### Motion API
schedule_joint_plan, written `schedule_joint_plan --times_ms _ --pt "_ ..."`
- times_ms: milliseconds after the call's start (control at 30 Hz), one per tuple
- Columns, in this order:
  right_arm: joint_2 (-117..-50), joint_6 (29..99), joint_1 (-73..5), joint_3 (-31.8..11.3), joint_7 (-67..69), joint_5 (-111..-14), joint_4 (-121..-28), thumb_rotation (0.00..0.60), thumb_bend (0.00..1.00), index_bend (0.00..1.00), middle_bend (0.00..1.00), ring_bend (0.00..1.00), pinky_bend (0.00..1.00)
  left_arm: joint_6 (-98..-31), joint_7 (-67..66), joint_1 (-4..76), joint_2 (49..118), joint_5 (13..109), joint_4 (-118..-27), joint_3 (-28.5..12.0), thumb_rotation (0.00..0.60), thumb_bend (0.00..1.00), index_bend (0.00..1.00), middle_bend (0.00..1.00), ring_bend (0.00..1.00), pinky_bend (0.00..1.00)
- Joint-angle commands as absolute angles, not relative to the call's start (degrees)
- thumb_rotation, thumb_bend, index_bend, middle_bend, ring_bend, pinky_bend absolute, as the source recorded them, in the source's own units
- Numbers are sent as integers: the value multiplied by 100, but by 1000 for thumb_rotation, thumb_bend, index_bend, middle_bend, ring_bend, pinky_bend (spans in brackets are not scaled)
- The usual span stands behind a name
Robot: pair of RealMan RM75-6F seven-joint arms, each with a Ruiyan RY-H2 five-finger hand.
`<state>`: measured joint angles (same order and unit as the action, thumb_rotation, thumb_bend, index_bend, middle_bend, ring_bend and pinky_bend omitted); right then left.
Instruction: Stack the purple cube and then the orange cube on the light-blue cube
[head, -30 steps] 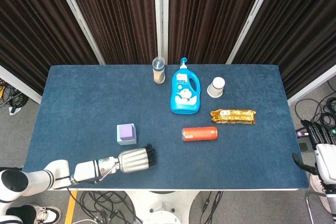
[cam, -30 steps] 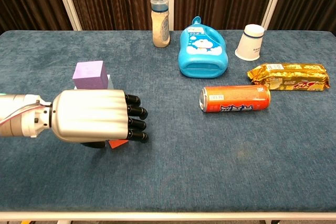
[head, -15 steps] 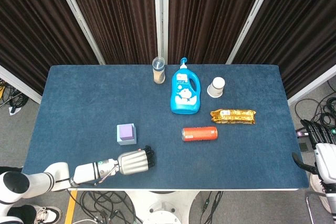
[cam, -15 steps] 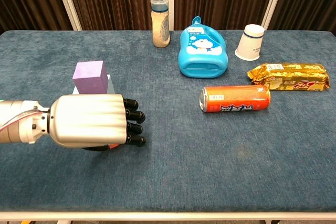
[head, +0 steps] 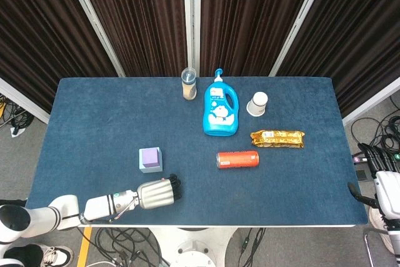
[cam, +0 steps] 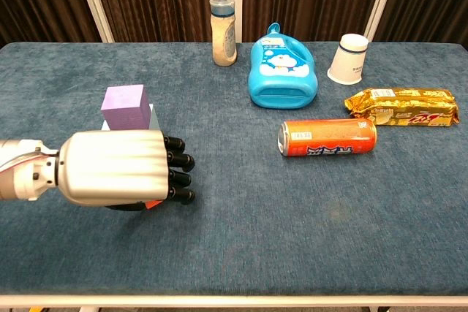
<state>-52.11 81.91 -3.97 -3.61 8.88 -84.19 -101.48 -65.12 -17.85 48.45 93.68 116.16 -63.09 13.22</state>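
Observation:
The purple cube (head: 150, 156) (cam: 124, 104) sits on the light-blue cube (head: 151, 169), of which only a sliver (cam: 153, 116) shows in the chest view. My left hand (head: 157, 193) (cam: 117, 167) lies palm down near the table's front edge, just in front of that stack, its fingers curled over the orange cube. Only a small orange corner (cam: 152, 204) peeks out beneath the hand, and the head view hides the cube completely. My right hand (head: 382, 176) hangs off the table's right edge, holding nothing, with its fingers apart.
At the back stand a capped bottle (head: 189, 84), a blue detergent bottle (head: 220, 107) lying flat and a white cup (head: 257, 104). An orange can (head: 237, 159) and a gold snack bar (head: 277, 137) lie right of centre. The blue table (head: 94, 110) ends just in front of my left hand.
My left hand has drawn back toward the front-left edge, and the orange corner beneath it has shifted with it. The stack and my right hand have not moved.

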Motion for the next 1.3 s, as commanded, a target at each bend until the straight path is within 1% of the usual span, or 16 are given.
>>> schedule_joint_plan --times_ms 33,333,667,833,1067,1300 --pt "-5207 8192 -397 -359 889 -8424 -10150 600 232 39 75 0 0 -6570 -1844 4806 9301 11625 -6392 1337 600 284 452 608 370 416" --pt "-5201 8185 -405 -370 871 -8408 -10168 600 232 39 75 0 0 -6717 -2038 4748 8959 11631 -6887 1292 600 287 465 624 385 429" --pt "-5179 8223 -373 -340 967 -8468 -10151 600 232 39 75 0 0 -6831 -2719 4380 7878 11501 -8222 1417 600 287 465 625 392 437" --pt "-5183 8264 -349 -322 979 -8510 -10139 600 232 39 75 0 0 -6930 -2930 4142 7337 11369 -8593 1451 600 288 465 628 396 440" --pt "-5214 8266 -350 -327 883 -8489 -10151 600 232 39 75 0 0 -7100 -2712 3890 6942 11173 -8514 1403 600 287 465 628 399 442" --pt "-5257 8215 -381 -342 732 -8431 -10174 600 232 39 75 0 0 -7344 -2191 3600 6808 10757 -8081 1168 600 294 465 629 405 447"
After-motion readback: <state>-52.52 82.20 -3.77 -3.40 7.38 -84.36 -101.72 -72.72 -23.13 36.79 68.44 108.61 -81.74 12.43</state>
